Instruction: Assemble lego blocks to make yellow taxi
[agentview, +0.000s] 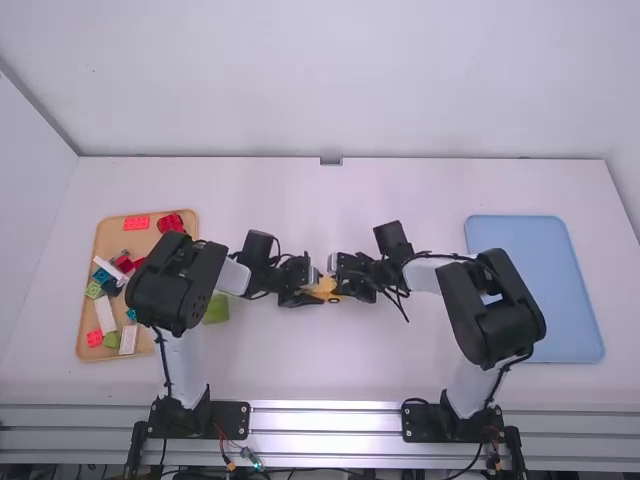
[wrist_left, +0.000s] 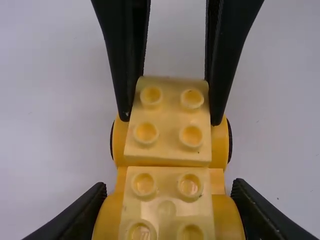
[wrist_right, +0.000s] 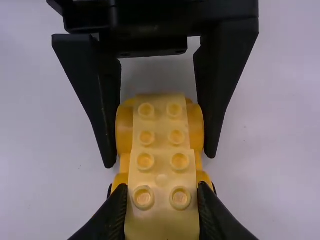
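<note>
L gripper clamped on ylw chassis; R gripper pinching studded ylw blk atop it.

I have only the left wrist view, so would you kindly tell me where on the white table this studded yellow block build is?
Observer: The yellow block build is near the table's middle, with the left pincer and right pincer meeting there.
Operator: Thank you; where are the loose pieces?
Observer: Red, white, green and teal blocks lie in a tan rectangular tray at the table's left side.
Operator: And what lies at the right side?
Observer: A light-blue tray with rounded corners.
</note>
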